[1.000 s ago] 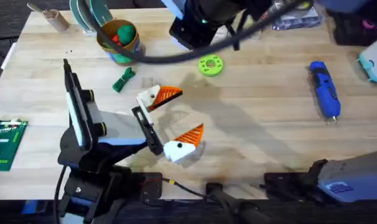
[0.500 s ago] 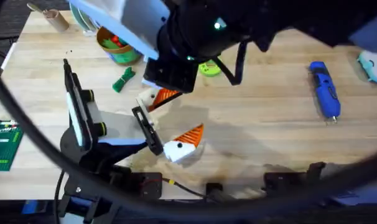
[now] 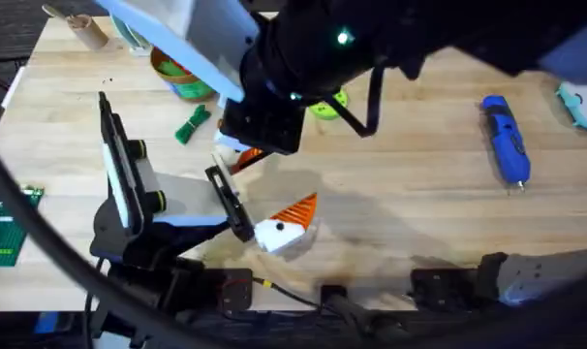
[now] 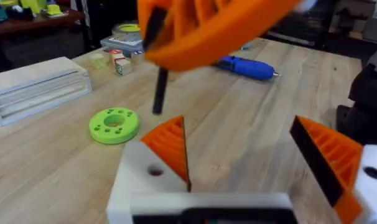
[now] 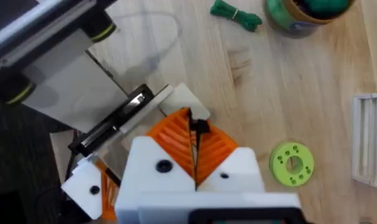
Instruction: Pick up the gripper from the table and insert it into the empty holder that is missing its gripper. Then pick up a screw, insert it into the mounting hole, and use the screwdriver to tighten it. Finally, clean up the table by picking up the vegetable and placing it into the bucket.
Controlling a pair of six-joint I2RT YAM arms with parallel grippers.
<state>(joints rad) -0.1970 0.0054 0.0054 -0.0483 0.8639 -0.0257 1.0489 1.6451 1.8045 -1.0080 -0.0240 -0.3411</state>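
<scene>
My left gripper (image 3: pixel 279 179) lies open low over the table (image 3: pixel 410 204), an orange ribbed gripper pad (image 4: pixel 170 146) in each white holder (image 4: pixel 142 183). My right gripper (image 5: pixel 195 134) hovers just above the left one's far finger, shut on a thin black screw (image 4: pixel 159 93) that hangs tip-down over the holder's mounting hole (image 4: pixel 154 171). The blue screwdriver (image 3: pixel 504 138) lies at the far right. The dark green vegetable (image 3: pixel 192 124) rests beside the green bucket (image 3: pixel 182 79), which the right arm partly hides.
A lime-green disc (image 3: pixel 324 105) sits behind the grippers. A brown tube cup (image 3: pixel 80 27) lies at the back left, and a green brick plate (image 3: pixel 8 228) at the left edge. A white slatted tray (image 5: pixel 370 140) is at the back. The right arm's bulk spans the view's top.
The right arm has swung in from the back and come down over the left gripper's far finger, bringing the black screw. The left arm has stayed still.
</scene>
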